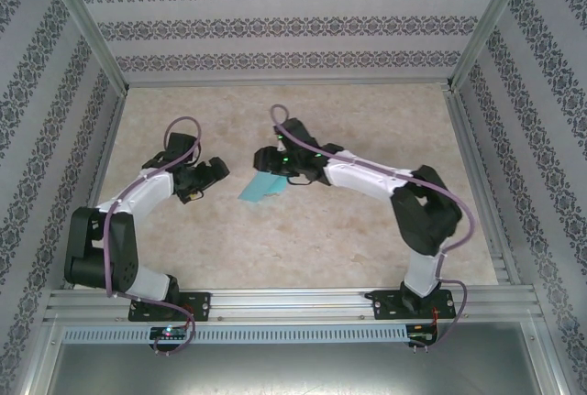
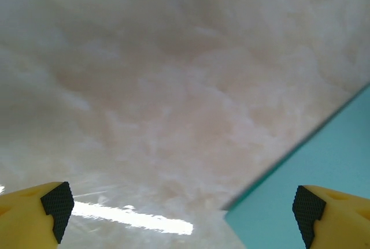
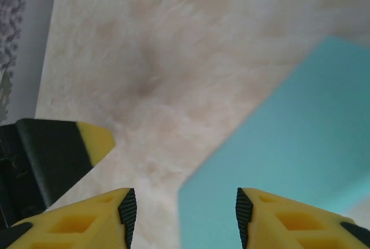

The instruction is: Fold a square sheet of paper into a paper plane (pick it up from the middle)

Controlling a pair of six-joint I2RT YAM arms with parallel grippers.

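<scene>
The square sheet of paper (image 1: 262,189) lies under the part-open right claw (image 3: 181,214), beside the wide-open left claw (image 2: 184,205).

This looks like a lab robot cell: an aluminium frame (image 1: 84,19) boxes in a marble-look tabletop (image 1: 348,239), walled by damask-patterned wallpaper panels (image 1: 293,24). Along the bottom edge, the left arm (image 1: 101,239) and right arm (image 1: 367,175) are bolted to a metal rail (image 1: 293,301).

Bright, even light; wrist views soft, perhaps motion blur; white glare streak on the table (image 2: 173,87).
</scene>
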